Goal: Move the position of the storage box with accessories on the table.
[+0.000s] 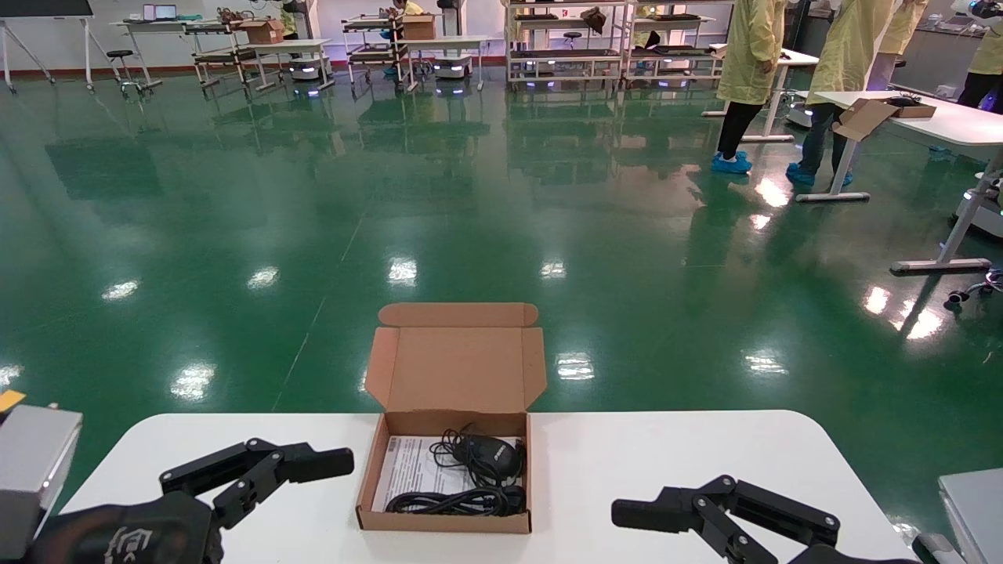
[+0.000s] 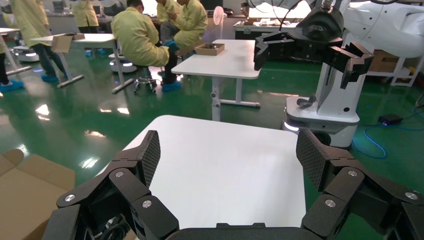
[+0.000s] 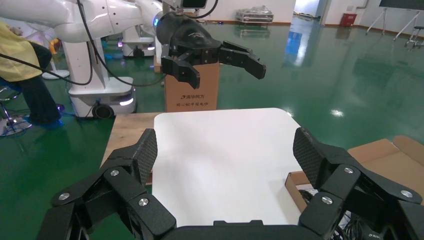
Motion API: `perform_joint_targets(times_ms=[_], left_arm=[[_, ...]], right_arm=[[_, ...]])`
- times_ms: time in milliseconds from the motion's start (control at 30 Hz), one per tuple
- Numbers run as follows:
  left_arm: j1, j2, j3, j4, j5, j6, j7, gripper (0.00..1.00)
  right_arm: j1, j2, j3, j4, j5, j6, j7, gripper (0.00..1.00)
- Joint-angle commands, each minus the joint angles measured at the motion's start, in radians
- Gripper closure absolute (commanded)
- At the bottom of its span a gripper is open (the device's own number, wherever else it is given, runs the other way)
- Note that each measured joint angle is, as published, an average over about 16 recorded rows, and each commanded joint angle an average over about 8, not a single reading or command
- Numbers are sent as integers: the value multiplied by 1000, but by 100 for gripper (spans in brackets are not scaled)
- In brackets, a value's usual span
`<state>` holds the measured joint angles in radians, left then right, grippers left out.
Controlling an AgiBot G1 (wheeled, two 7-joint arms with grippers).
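The storage box sits open in the middle of the white table, near its far edge, lid flap standing up. Inside lie a black mouse, a coiled black cable and a white printed sheet. My left gripper is open and empty, hovering left of the box and apart from it. My right gripper is open and empty, right of the box. In the left wrist view the open fingers frame bare table with the lid to one side. In the right wrist view the box edge shows beside a finger.
Green floor lies beyond the table's far edge. People in yellow coats stand by other white tables at the back right, one table holding another cardboard box. A tall carton and a wooden surface sit past the table's left end.
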<state>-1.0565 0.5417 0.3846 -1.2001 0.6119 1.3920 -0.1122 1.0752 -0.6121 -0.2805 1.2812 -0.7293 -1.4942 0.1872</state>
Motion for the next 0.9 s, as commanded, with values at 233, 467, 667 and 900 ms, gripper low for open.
perform_joint_targets(times_ms=[233, 467, 667, 900], left_arm=[[0, 0, 0, 0, 0, 0, 0, 0], [0, 0, 0, 0, 0, 0, 0, 0], [0, 0, 0, 0, 0, 0, 0, 0], [0, 0, 0, 0, 0, 0, 0, 0]], right_arm=[[0, 0, 0, 0, 0, 0, 0, 0], [0, 0, 0, 0, -1, 0, 0, 0], [60, -26, -26, -3, -61, 21, 19, 0], [316, -190, -150, -126, -264, 44, 106, 0]])
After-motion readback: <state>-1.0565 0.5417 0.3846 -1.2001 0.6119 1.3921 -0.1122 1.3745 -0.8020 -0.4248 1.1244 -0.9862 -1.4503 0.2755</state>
